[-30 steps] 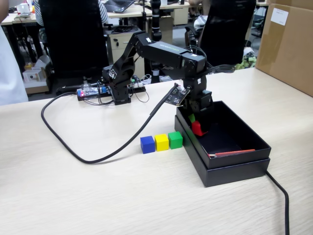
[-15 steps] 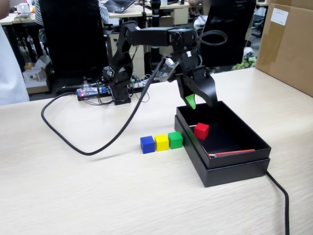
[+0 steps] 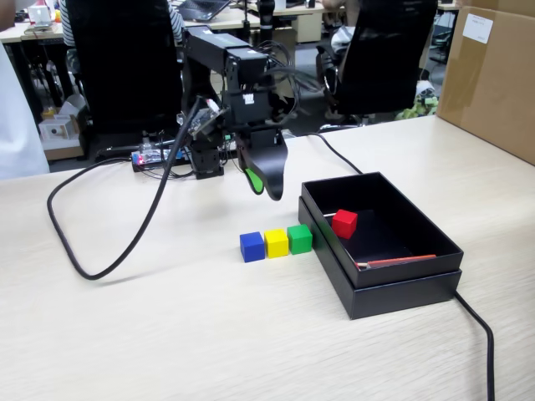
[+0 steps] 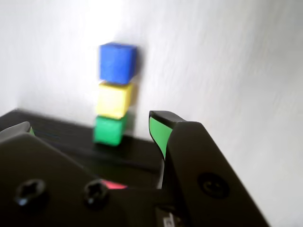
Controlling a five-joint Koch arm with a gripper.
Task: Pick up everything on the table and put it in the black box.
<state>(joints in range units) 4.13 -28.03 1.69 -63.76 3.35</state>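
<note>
The table (image 3: 125, 334) carries everything I work on, and the black box (image 3: 418, 288) sits on its right side in the fixed view. My arm (image 3: 221, 50) has swung away from that box: a second ago my pincer was down inside it with the red cube, half a second ago it was lifted over the far left corner with the cube already lying loose, and now my pincer (image 3: 266, 182) hangs in the air left of the box, above and a little beyond the row of cubes. It is spread and holds nothing; the wrist view shows the green-lined tips apart with the row of cubes and the box's dark rim in view between them.

So the red cube (image 3: 344, 223) is delivered. It rests on the box floor near the far left wall, and has not shifted since I let go.

Three remain on the table in a tight row just left of the box: the green cube (image 3: 300, 238) nearest its wall, the yellow cube (image 3: 277, 242) in the middle, the blue cube (image 3: 252, 246) at the left end. One of four is done, and I judge the row is my next target.
</note>
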